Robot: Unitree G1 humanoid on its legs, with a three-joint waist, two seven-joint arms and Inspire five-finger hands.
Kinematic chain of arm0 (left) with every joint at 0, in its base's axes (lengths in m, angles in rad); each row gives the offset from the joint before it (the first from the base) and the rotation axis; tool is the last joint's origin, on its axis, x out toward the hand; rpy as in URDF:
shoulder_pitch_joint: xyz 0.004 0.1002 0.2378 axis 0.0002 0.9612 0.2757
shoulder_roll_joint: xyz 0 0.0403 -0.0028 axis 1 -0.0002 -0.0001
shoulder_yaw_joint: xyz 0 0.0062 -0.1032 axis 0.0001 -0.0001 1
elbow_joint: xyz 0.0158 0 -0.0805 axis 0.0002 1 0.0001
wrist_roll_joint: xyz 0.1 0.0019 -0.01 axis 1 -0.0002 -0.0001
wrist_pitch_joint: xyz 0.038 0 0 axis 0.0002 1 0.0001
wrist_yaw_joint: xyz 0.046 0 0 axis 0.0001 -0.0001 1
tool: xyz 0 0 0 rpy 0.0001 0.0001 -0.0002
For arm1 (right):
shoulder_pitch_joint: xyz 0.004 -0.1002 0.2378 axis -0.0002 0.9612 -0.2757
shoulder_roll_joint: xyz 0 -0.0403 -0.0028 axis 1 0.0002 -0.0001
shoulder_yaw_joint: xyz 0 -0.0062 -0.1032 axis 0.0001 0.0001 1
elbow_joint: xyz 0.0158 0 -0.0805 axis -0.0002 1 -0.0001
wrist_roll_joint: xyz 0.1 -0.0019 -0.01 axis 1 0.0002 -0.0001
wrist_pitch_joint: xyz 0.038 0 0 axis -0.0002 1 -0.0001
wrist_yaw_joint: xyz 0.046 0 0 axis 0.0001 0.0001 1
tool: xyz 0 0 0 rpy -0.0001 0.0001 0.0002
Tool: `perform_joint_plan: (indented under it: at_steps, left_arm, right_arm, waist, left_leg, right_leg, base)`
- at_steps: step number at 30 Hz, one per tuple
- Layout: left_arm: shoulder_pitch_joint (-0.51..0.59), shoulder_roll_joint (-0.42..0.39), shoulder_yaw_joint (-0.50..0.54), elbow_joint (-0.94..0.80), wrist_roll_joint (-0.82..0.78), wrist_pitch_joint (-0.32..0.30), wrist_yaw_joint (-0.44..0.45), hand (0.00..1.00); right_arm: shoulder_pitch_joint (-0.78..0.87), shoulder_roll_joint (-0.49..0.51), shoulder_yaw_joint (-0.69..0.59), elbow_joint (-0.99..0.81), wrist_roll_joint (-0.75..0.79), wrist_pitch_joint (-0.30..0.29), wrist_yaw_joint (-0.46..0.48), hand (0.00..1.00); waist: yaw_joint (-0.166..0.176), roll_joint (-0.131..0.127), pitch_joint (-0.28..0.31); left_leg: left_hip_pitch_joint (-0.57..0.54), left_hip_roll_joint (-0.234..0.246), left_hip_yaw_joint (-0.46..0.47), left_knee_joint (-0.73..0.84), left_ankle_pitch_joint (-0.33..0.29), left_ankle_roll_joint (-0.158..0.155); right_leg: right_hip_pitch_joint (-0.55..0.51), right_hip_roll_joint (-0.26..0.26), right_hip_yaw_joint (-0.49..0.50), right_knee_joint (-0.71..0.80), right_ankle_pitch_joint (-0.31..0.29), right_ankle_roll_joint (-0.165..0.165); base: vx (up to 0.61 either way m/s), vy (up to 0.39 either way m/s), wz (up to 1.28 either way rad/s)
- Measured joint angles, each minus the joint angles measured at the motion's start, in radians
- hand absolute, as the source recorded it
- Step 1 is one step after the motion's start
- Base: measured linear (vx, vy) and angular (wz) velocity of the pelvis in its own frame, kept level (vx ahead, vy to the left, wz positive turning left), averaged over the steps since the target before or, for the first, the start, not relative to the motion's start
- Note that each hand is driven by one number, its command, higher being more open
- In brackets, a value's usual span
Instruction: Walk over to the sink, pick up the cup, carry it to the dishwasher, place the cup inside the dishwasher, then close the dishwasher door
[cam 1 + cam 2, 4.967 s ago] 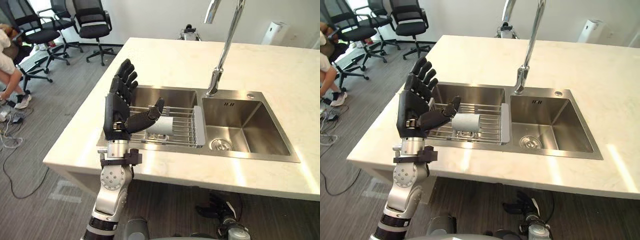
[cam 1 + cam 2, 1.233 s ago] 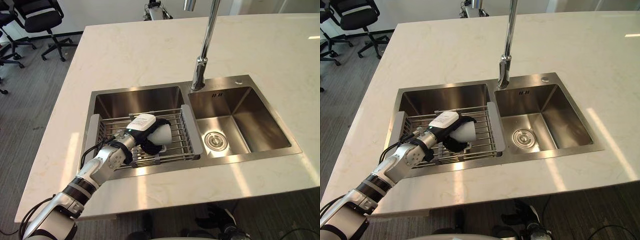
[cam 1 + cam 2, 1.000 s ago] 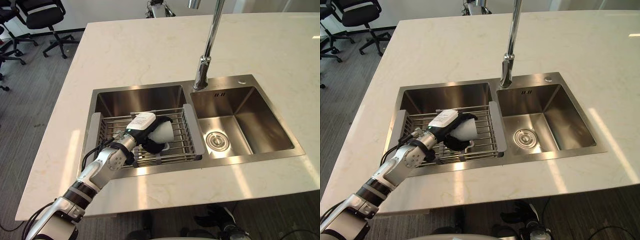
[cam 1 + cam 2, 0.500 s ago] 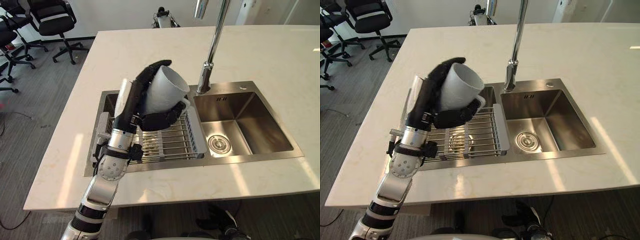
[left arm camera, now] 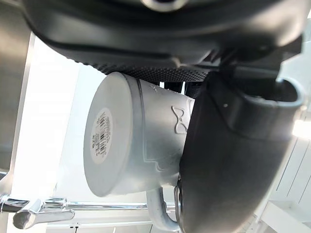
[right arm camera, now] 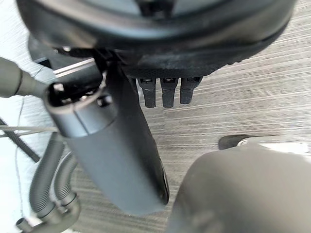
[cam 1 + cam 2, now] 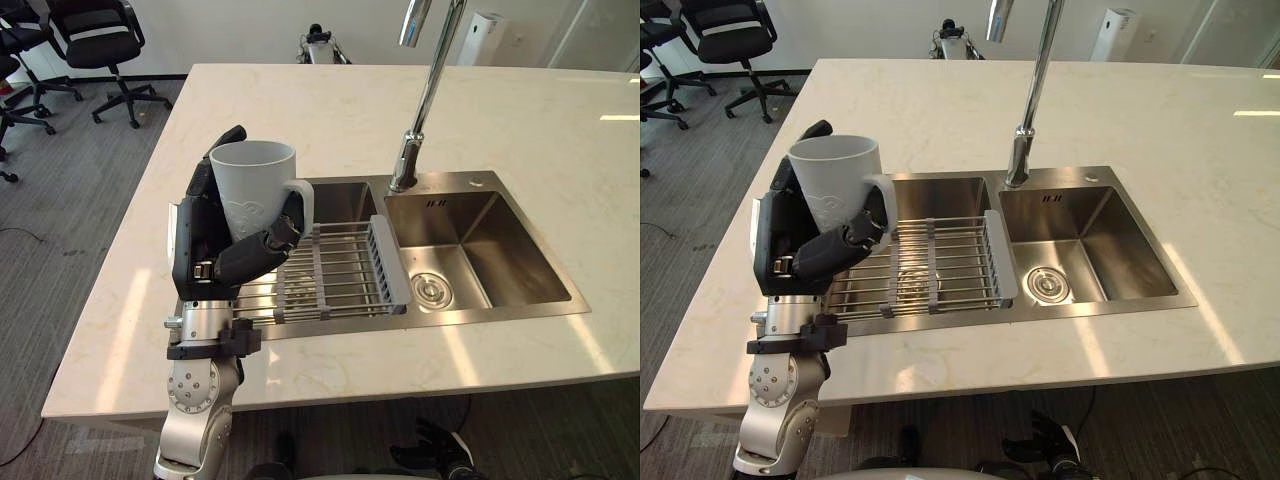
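My left robot hand point(image 7: 205, 250) grips the white mug point(image 7: 255, 190) upright, clear of the sink rack point(image 7: 340, 270). My right robot hand point(image 7: 437, 452) hangs relaxed. Pickup looks done; carrying, loading and door-closing remain.

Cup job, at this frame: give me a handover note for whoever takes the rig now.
Left hand: shut on the white cup, upright, raised by the left side of the sink.
Right hand: open, empty, hanging low over the floor.
Done: at the sink, cup picked up, clear of the rack.
Left: carry it to the dishwasher, set it inside, close the door.
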Motion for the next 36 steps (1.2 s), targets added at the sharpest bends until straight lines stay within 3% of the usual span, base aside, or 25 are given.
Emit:
perform_joint_plan:
  at_steps: [5,7,9,11,12,15,16,18,20,21,22,24,26,28,31,36]
  left_arm:
    - [0.003,-0.007,-0.039,-0.019,0.001,0.000,0.008,0.30]
    - [0.002,-0.024,-0.039,-0.019,0.001,-0.004,0.006,0.30]
    - [0.020,-0.048,-0.038,-0.016,0.001,-0.006,0.011,0.30]
    - [0.025,-0.045,-0.038,-0.018,0.001,-0.009,0.011,0.30]
    - [0.025,-0.046,-0.037,-0.020,0.001,-0.011,0.012,0.30]
    - [0.023,-0.069,-0.055,-0.020,0.001,-0.011,0.011,0.30]
    - [0.023,-0.072,-0.061,-0.019,0.001,-0.011,0.011,0.30]
    - [0.025,-0.079,-0.094,-0.008,0.001,-0.002,0.011,0.30]
    - [0.010,-0.072,-0.118,-0.008,0.001,-0.004,0.002,0.30]
    - [0.004,-0.070,-0.132,-0.013,0.001,-0.005,-0.007,0.30]
    - [0.004,-0.075,-0.142,-0.013,0.000,-0.007,-0.012,0.30]
    - [0.003,-0.072,-0.163,-0.013,-0.002,-0.009,-0.015,0.30]
    - [0.001,-0.073,-0.197,-0.004,-0.001,-0.011,-0.023,0.30]
    - [-0.011,-0.073,-0.213,0.022,-0.001,-0.011,-0.034,0.30]
    - [-0.018,-0.051,-0.202,0.114,-0.018,0.002,-0.034,0.30]
    - [-0.015,-0.030,-0.194,0.125,-0.028,0.009,-0.032,0.30]
  right_arm:
    - [-0.005,0.019,-0.011,-0.079,0.000,0.002,-0.032,0.90]
    - [-0.027,0.030,-0.010,-0.093,0.001,0.001,-0.038,0.90]
    - [-0.027,0.047,-0.009,-0.109,0.004,0.000,-0.038,0.90]
    - [-0.028,0.054,-0.009,-0.120,0.008,0.000,-0.037,0.90]
    - [-0.039,0.054,-0.009,-0.124,0.009,-0.001,-0.038,0.90]
    - [-0.100,0.042,-0.009,-0.119,0.021,-0.003,-0.054,0.90]
    - [-0.108,0.041,-0.009,-0.117,0.021,-0.004,-0.059,0.90]
    - [-0.111,0.020,-0.010,-0.112,0.022,-0.007,-0.068,0.90]
    - [-0.103,0.022,-0.024,-0.102,0.043,-0.008,-0.081,0.90]
    - [-0.094,0.019,-0.036,-0.101,0.053,-0.007,-0.091,0.90]
    - [-0.075,0.014,-0.041,-0.112,0.058,-0.007,-0.097,0.90]
    - [-0.052,0.009,-0.041,-0.118,0.058,-0.008,-0.099,0.90]
    - [-0.038,0.008,-0.041,-0.117,0.058,-0.008,-0.100,0.90]
    - [-0.037,0.005,-0.041,-0.114,0.060,-0.007,-0.098,0.90]
    - [-0.035,0.042,-0.033,-0.099,0.060,-0.007,-0.082,0.90]
    - [-0.045,0.058,-0.030,-0.086,0.058,-0.007,-0.078,0.90]
  waist:
    - [0.011,0.002,0.006]
    - [0.024,0.012,0.018]
    - [0.048,0.018,0.019]
    - [0.076,0.003,0.007]
    - [0.094,0.000,-0.001]
    - [0.097,0.020,0.006]
    - [0.094,0.024,0.012]
    - [0.072,0.081,0.026]
    - [0.051,0.067,0.033]
    - [0.043,0.058,0.038]
    - [0.039,0.055,0.035]
    - [0.027,0.059,0.015]
    - [0.016,0.069,-0.009]
    - [0.014,0.093,-0.030]
    - [0.017,0.063,-0.030]
    - [0.019,0.046,-0.039]
  left_leg:
    - [-0.116,0.025,0.019,0.186,-0.080,0.022]
    - [-0.121,0.043,0.023,0.202,-0.093,0.041]
    - [-0.124,0.039,0.007,0.218,-0.088,0.049]
    - [-0.150,0.029,-0.002,0.228,-0.076,0.054]
    - [-0.187,0.017,-0.008,0.229,-0.053,0.046]
    - [-0.258,0.011,-0.049,0.182,0.053,0.007]
    - [-0.260,0.013,-0.057,0.176,0.073,0.001]
    - [-0.261,0.047,-0.110,0.168,0.098,-0.015]
    - [-0.277,0.058,-0.066,0.203,-0.009,0.010]
    - [-0.309,0.063,-0.043,0.354,-0.068,0.032]
    - [-0.308,0.076,-0.033,0.483,-0.124,0.022]
    - [-0.251,0.097,-0.024,0.550,-0.192,0.003]
    - [-0.153,0.109,-0.021,0.464,-0.230,-0.031]
    - [-0.069,0.107,-0.020,0.272,-0.209,-0.086]
    - [-0.041,0.076,-0.009,0.242,-0.189,-0.064]
    - [-0.038,0.054,0.003,0.241,-0.186,-0.041]
  right_leg:
    - [-0.072,0.011,-0.014,0.076,0.021,0.029]
    - [-0.106,0.013,-0.046,0.220,-0.033,0.048]
    - [-0.103,0.001,-0.063,0.503,-0.128,0.112]
    - [-0.062,-0.001,-0.063,0.510,-0.136,0.126]
    - [-0.023,-0.002,-0.058,0.416,-0.149,0.097]
    - [0.025,0.019,-0.030,0.185,-0.209,-0.003]
    - [0.039,0.026,-0.024,0.163,-0.217,-0.017]
    - [0.053,0.085,-0.062,0.159,-0.192,-0.046]
    - [0.052,0.074,-0.125,0.144,-0.167,-0.069]
    - [0.045,0.056,-0.151,0.143,-0.150,-0.074]
    - [0.037,0.047,-0.164,0.139,-0.133,-0.079]
    - [0.020,0.033,-0.185,0.127,-0.120,-0.072]
    - [0.004,0.029,-0.200,0.092,-0.094,-0.057]
    - [-0.023,0.027,-0.212,0.078,-0.074,-0.036]
    - [-0.006,-0.005,-0.207,0.065,-0.054,-0.020]
    - [-0.007,-0.022,-0.196,0.063,-0.042,-0.001]
  base:
    - [-0.07,0.030,-0.16]
    - [-0.14,0.011,-0.01]
    - [-0.11,-0.022,0.24]
    - [-0.12,-0.086,0.20]
    - [-0.18,-0.134,0.33]
    - [-0.23,-0.120,0.35]
    - [-0.27,-0.122,0.35]
    - [-0.28,-0.097,0.55]
    - [-0.32,-0.084,0.79]
    - [-0.28,-0.111,0.66]
    - [-0.27,-0.099,0.47]
    - [-0.22,-0.012,0.37]
    - [-0.13,0.058,0.39]
    - [-0.08,0.109,0.21]
    - [-0.03,0.124,0.00]
    - [-0.04,0.084,-0.04]
